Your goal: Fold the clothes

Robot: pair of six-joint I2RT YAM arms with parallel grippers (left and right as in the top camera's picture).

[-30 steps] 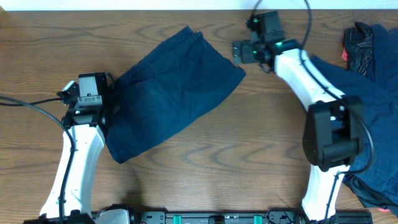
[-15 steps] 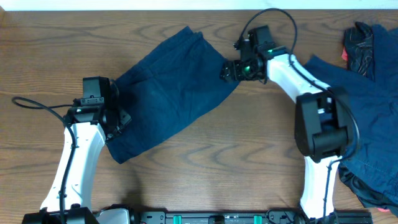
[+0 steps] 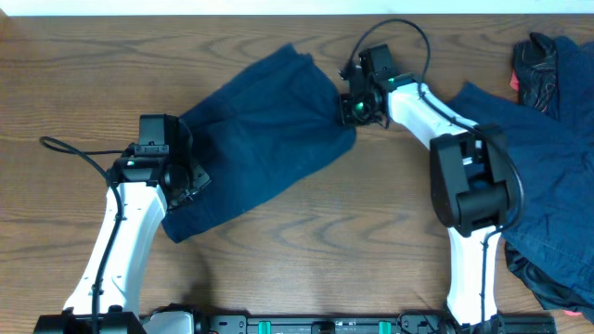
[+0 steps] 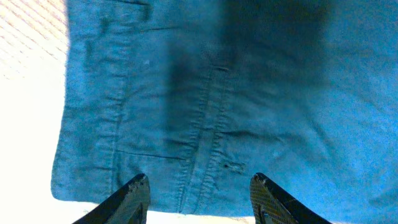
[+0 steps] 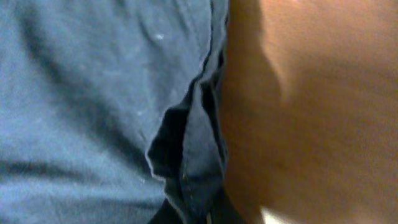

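One piece of the clothes, a navy garment (image 3: 255, 139), lies spread aslant across the middle of the table. My right gripper (image 3: 351, 109) is at its right edge, shut on a pinched fold of the hem (image 5: 193, 186). My left gripper (image 3: 188, 178) hovers over the lower-left edge of the garment and is open. A stitched seam (image 4: 202, 143) runs between the left fingertips (image 4: 138, 186), and the cloth there lies flat and ungripped.
More navy clothes (image 3: 548, 158) are heaped at the right side, partly under the right arm's base. A dark item with a red patch (image 3: 538, 70) sits at the far right corner. Bare wooden table (image 3: 371, 223) surrounds the garment.
The right gripper moved left to the garment's right edge and shut on the hem. The left arm shifted right, over the garment's lower-left edge.
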